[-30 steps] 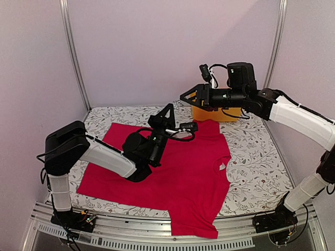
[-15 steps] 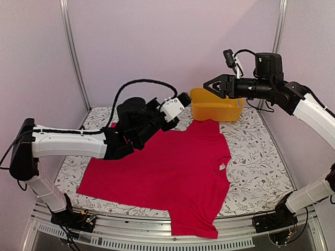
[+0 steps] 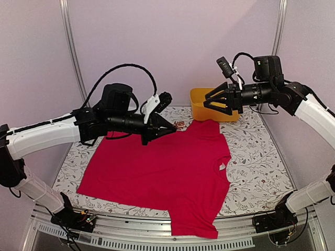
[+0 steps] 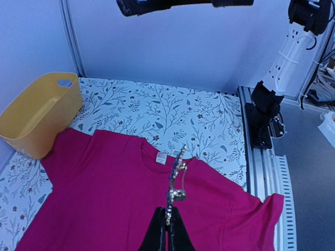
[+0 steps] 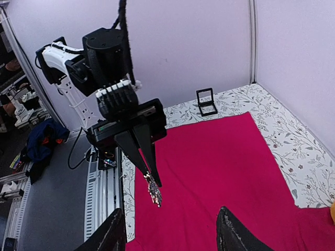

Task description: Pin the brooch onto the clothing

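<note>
Your left gripper (image 3: 172,126) pinches the brooch (image 3: 179,124) aloft over the red T-shirt (image 3: 172,172) — your right gripper (image 3: 207,102) hangs spread wide, facing it, by the yellow basket (image 3: 197,108).

The brooch (image 4: 177,180), a small silvery, knobbly cluster, juts from the pinched tips of the left claw (image 4: 166,224), held up in the air; the clothing (image 3: 172,167), a bright red-pink T-shirt, lies spread flat beneath that claw, its white-labelled neck just ahead of the tips
</note>
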`<state>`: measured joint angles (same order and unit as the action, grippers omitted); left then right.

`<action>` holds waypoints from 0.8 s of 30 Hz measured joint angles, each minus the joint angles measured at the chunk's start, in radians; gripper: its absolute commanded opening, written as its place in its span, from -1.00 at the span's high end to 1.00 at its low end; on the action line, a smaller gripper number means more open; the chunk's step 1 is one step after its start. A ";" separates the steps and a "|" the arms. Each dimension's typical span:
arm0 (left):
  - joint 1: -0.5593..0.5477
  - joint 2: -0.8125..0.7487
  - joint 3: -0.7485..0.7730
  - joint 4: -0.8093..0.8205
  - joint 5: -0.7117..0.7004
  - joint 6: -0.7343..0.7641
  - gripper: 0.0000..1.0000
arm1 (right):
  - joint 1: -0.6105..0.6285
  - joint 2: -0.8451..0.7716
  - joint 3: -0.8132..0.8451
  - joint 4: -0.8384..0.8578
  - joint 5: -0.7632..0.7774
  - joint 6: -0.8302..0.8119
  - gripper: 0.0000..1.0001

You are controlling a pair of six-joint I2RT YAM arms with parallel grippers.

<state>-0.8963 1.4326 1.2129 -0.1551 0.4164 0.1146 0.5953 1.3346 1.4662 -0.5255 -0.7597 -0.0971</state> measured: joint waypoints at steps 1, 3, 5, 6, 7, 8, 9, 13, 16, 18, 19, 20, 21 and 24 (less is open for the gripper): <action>0.000 0.000 0.000 -0.009 0.019 -0.012 1.00 | 0.011 0.000 -0.002 0.004 -0.017 -0.016 -0.14; 0.000 0.000 0.002 -0.030 0.055 -0.034 1.00 | 0.040 -0.001 -0.013 0.015 -0.052 -0.059 -0.13; 0.000 0.002 0.011 -0.051 0.079 -0.050 1.00 | 0.060 -0.006 -0.038 0.024 -0.079 -0.097 -0.10; 0.000 0.005 0.020 -0.059 0.092 -0.057 1.00 | 0.067 -0.009 -0.051 0.027 -0.089 -0.113 -0.07; 0.000 0.008 0.030 -0.068 0.100 -0.061 1.00 | 0.075 -0.012 -0.070 0.035 -0.090 -0.130 -0.05; 0.000 0.014 0.044 -0.075 0.109 -0.066 1.00 | 0.084 -0.014 -0.086 0.042 -0.087 -0.142 -0.03; 0.000 0.019 0.053 -0.078 0.117 -0.070 1.00 | 0.095 -0.015 -0.103 0.055 -0.081 -0.151 -0.02; 0.000 0.027 0.066 -0.095 0.138 -0.078 1.00 | 0.127 -0.015 -0.140 0.092 -0.064 -0.169 0.08; 0.000 0.033 0.068 -0.111 0.141 -0.077 1.00 | 0.134 -0.014 -0.144 0.121 -0.059 -0.172 0.20; 0.000 0.045 0.076 -0.123 0.140 -0.074 1.00 | 0.134 -0.010 -0.144 0.138 -0.059 -0.173 0.26; 0.000 0.051 0.082 -0.128 0.140 -0.073 1.00 | 0.134 -0.003 -0.144 0.145 -0.059 -0.170 0.27; 0.000 0.056 0.084 -0.130 0.141 -0.070 1.00 | 0.134 0.003 -0.144 0.151 -0.058 -0.171 0.27; 0.000 0.061 0.085 -0.136 0.141 -0.069 1.00 | 0.135 0.011 -0.144 0.156 -0.057 -0.169 0.27; 0.000 0.069 0.086 -0.148 0.142 -0.063 1.00 | 0.140 0.038 -0.145 0.170 -0.052 -0.168 0.38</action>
<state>-0.8963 1.5017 1.2991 -0.3031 0.5579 0.0521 0.7353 1.3727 1.3209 -0.3553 -0.8120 -0.2649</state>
